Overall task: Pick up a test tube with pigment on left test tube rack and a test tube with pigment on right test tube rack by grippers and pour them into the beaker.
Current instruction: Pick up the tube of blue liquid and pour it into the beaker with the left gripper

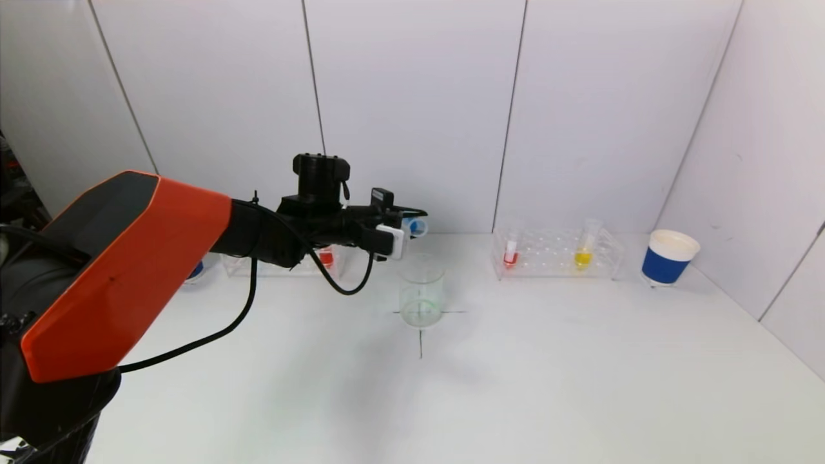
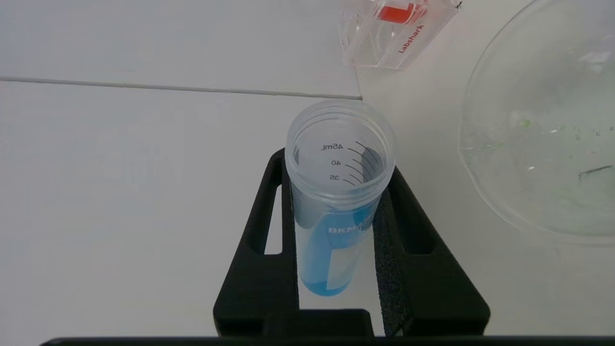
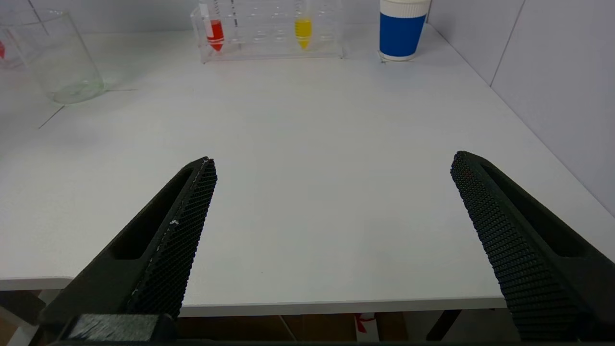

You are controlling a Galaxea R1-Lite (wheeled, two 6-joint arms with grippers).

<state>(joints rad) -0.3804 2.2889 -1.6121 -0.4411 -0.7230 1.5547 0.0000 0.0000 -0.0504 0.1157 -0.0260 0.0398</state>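
My left gripper (image 1: 406,229) is shut on a test tube with blue pigment (image 2: 336,202), tipped on its side, its open mouth (image 1: 417,227) just above the rim of the glass beaker (image 1: 421,290). In the left wrist view the blue liquid sits low in the tube and the beaker (image 2: 543,134) lies beside it. The left rack (image 1: 283,264) is mostly hidden behind the arm, with one red tube (image 1: 327,258) showing. The right rack (image 1: 557,252) holds a red tube (image 1: 511,254) and a yellow tube (image 1: 583,254). My right gripper (image 3: 334,161) stands open over the table's near edge.
A blue-and-white paper cup (image 1: 667,258) stands right of the right rack, near the side wall. A blue object (image 1: 195,269) peeks out behind my left arm. A black cross is marked on the table under the beaker, which has faint green traces at its bottom.
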